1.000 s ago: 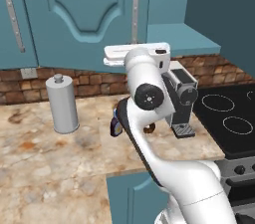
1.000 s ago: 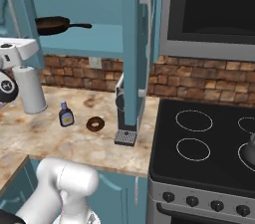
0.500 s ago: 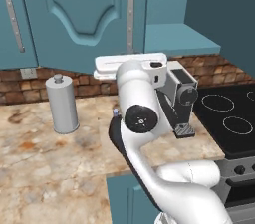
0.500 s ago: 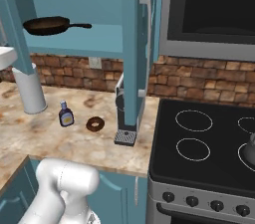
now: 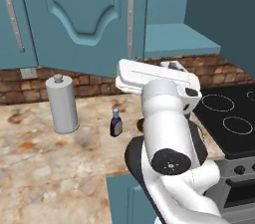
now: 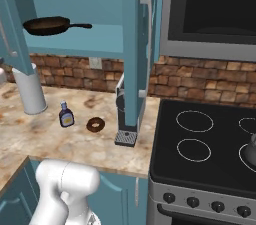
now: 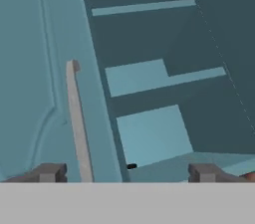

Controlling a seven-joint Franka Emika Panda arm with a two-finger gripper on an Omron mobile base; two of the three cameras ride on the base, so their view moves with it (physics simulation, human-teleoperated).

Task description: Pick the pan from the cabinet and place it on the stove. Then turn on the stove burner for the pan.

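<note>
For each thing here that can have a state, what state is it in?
Cabinet: door swung open, shelf exposed.
Pan: upright on the cabinet shelf, not held.
Gripper: open, holding nothing, next to the door's bar handle.
Stove: no pan on its burner rings.
Bottle: upright on the counter.
Donut: lying flat on the counter.

Open cabinet (image 6: 75, 39) shelf front unobstructed, door edge (image 6: 131, 59) hanging beside stove (image 6: 210, 144), canister (image 6: 30, 89) left

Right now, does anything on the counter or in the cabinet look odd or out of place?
One oddity: a doughnut lies bare on the counter, no plate, beside a small bottle. The pan sits level on the open cabinet shelf. Nothing is spilled or tipped.
</note>
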